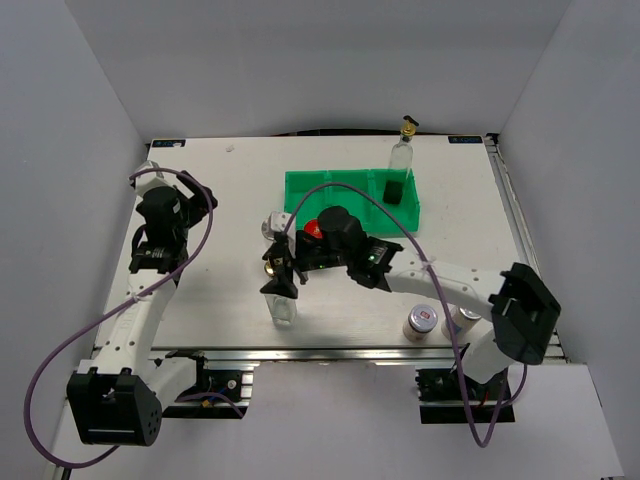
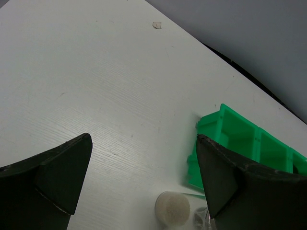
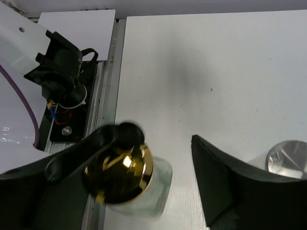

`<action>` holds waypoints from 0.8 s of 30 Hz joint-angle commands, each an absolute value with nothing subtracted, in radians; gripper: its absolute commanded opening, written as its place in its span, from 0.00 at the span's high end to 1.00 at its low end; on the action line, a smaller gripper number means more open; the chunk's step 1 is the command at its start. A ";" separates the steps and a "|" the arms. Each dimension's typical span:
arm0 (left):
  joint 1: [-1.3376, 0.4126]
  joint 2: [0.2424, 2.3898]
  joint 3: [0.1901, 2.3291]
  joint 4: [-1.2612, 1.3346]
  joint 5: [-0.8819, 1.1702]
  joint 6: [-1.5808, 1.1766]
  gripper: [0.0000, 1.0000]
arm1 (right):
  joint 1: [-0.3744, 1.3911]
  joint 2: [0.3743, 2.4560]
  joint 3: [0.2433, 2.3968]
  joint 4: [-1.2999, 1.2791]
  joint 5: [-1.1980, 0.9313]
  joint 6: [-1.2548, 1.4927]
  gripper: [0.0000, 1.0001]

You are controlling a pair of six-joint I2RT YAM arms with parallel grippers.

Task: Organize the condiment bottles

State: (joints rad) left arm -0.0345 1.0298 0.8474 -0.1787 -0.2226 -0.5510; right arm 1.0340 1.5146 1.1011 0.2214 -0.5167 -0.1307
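At far left, your left gripper (image 2: 144, 143) hangs over the bare white table (image 2: 96, 72), jaws spread wide with nothing between them. Moving right, a silver-lidded shaker (image 1: 278, 222) stands near the middle. Just in front of it your right gripper (image 3: 156, 143) straddles the gold spout (image 3: 122, 175) of a clear glass bottle (image 1: 284, 308) — jaws wide, with a gap on one side, so it is not clamped. A red-lidded jar (image 1: 314, 228) sits just behind that wrist. Further right, the green tray (image 1: 330, 181) holds the second glass bottle (image 1: 402, 160) upright in its right-hand compartment. At the near edge stand a white-lidded shaker (image 1: 421, 320) and, beside it, a half-hidden shaker (image 1: 460, 320) — tucked against your right arm.
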 commanded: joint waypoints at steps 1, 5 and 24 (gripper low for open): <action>-0.034 1.006 0.830 -0.150 -0.195 -0.555 0.02 | 1.048 1.569 1.184 0.322 -0.515 -0.080 0.20; -0.034 0.986 0.812 -0.130 -0.183 -0.552 0.02 | 1.048 1.578 1.174 0.353 -0.492 -0.040 0.62; -0.032 0.950 0.758 -0.104 -0.236 -0.526 0.02 | 1.013 1.122 1.075 0.017 0.069 -0.058 1.00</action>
